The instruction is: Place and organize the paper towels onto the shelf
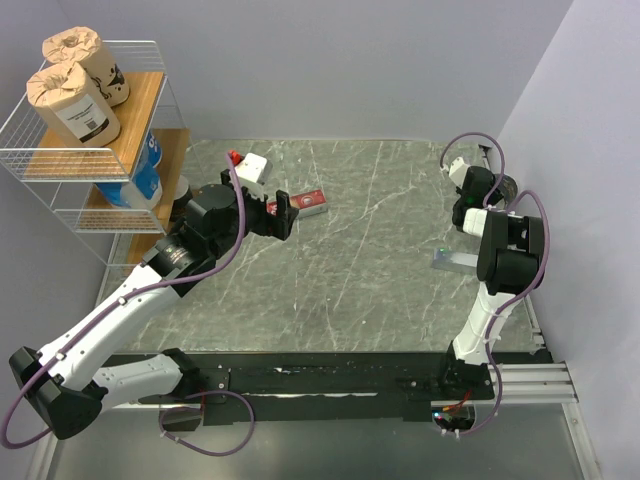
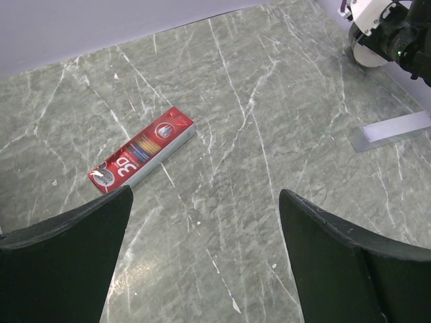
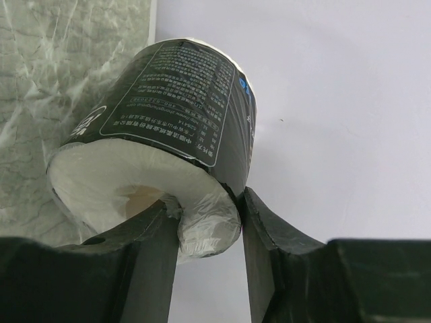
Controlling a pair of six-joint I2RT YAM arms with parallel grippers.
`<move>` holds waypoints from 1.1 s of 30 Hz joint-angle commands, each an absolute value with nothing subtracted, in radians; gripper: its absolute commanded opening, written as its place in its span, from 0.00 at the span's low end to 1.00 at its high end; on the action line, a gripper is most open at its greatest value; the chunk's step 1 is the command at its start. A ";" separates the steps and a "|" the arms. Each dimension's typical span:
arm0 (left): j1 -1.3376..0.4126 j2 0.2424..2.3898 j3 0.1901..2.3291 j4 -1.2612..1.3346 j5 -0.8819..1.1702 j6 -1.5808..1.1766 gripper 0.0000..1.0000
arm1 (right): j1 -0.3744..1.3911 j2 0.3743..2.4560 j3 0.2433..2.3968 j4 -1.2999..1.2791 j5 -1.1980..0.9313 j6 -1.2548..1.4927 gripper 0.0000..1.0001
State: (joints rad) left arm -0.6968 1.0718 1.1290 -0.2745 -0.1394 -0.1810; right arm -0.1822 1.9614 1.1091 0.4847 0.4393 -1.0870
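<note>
The shelf (image 1: 30, 160) stands at the far left. Two kraft-brown paper towels (image 1: 72, 102) (image 1: 88, 58) sit on its top board, and two blue-and-white ones (image 1: 145, 170) on the board below. My right gripper (image 3: 205, 215) is shut on a dark paper towel roll (image 3: 175, 101), one finger in the hollow core and one outside the wrap, holding it near the right wall (image 1: 503, 190). My left gripper (image 2: 205, 195) is open and empty above the table, just right of the shelf (image 1: 285, 215).
A flat red rectangular box (image 2: 143, 149) lies on the marble table ahead of my left gripper; it also shows in the top view (image 1: 310, 203). A grey metal bracket (image 1: 455, 262) lies near the right arm. Walls close the back and right side.
</note>
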 commanded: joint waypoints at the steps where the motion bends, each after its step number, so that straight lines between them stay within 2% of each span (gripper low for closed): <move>1: -0.693 1.066 1.140 -0.245 -0.167 -0.183 0.96 | -0.170 1.869 1.152 0.483 0.466 -1.037 0.26; 7: -0.687 1.043 1.131 -0.233 -0.209 -0.181 0.96 | -0.055 1.734 1.212 0.277 0.440 -0.859 0.25; 11: -0.687 1.016 1.117 -0.224 -0.259 -0.179 0.96 | 0.047 1.638 1.298 -0.069 0.263 -0.597 0.25; 15: -0.687 0.965 1.091 -0.187 -0.313 -0.179 0.96 | 0.130 1.562 1.374 -0.253 0.056 -0.320 0.26; 18: -0.686 0.916 1.069 -0.157 -0.340 -0.181 0.96 | 0.219 1.507 1.361 -0.358 -0.042 -0.246 0.26; 25: -0.686 0.871 1.052 -0.138 -0.396 -0.178 0.96 | 0.455 1.364 1.244 -0.448 -0.065 -0.062 0.28; 33: -0.686 0.856 1.046 -0.129 -0.440 -0.183 0.96 | 0.714 1.457 1.287 -0.614 0.041 0.155 0.29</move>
